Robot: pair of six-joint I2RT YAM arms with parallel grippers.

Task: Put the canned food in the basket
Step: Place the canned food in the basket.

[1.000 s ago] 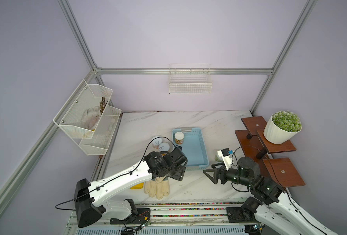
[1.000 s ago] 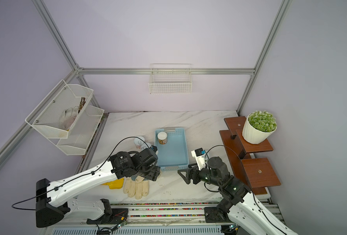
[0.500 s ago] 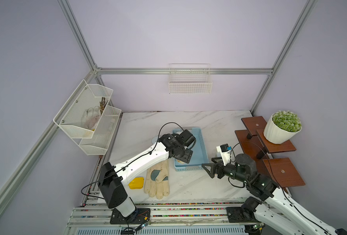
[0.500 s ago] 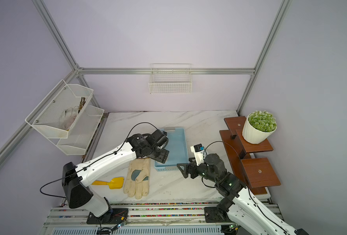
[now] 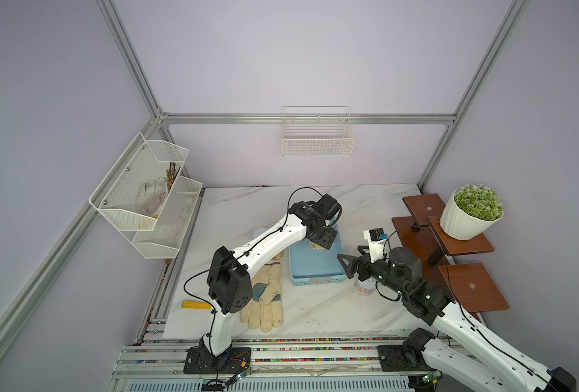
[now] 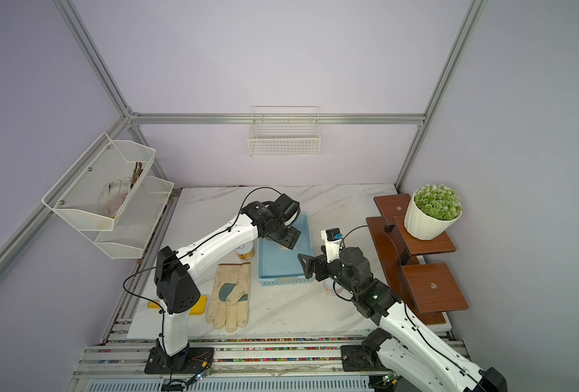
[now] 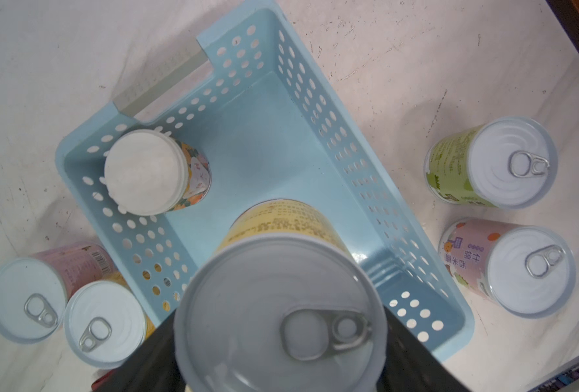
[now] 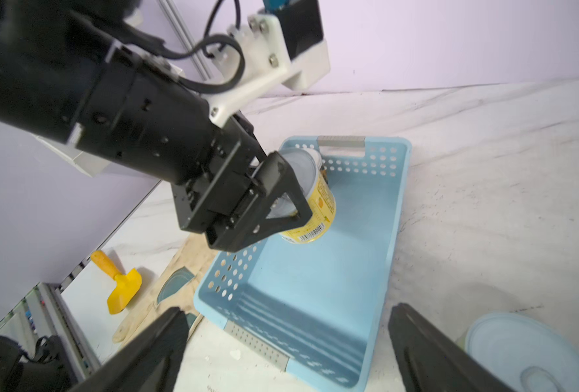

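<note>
The short round yellow-labelled tin [image 8: 315,203] with a silver pull-ring top hangs tilted above the middle of the shallow light blue plastic basket [image 8: 315,292]. It is clamped by its sides between the black fingers [image 8: 281,190] of the left gripper [image 5: 320,240]. At the basket's far end, against its left wall, a floral-labelled tin [image 7: 145,173] with a white plastic lid stands upright, apart from the held one.

Outside the right wall, a green-labelled tin [image 7: 491,163] and a pink-labelled tin [image 7: 508,268] stand near each other on the white marble tabletop [image 5: 315,312]. Outside the left wall are a second pink tin [image 7: 26,295] and a yellow one [image 7: 106,322], just beside each other.

The right gripper [image 5: 346,266] hangs by the basket's near right corner, its jaws spread wide and holding nothing.

A cream work glove [image 5: 264,302] lies flat at the basket's near left, under the left arm, with a yellow-handled scraper [image 8: 121,285] to the left of it. Brown wooden step shelves [image 5: 471,288] carry a white potted plant [image 5: 471,217] on the right. A white wire basket [image 5: 317,135] hangs on the back wall, and a white mesh two-tier rack [image 5: 145,190] hangs on the left wall.
</note>
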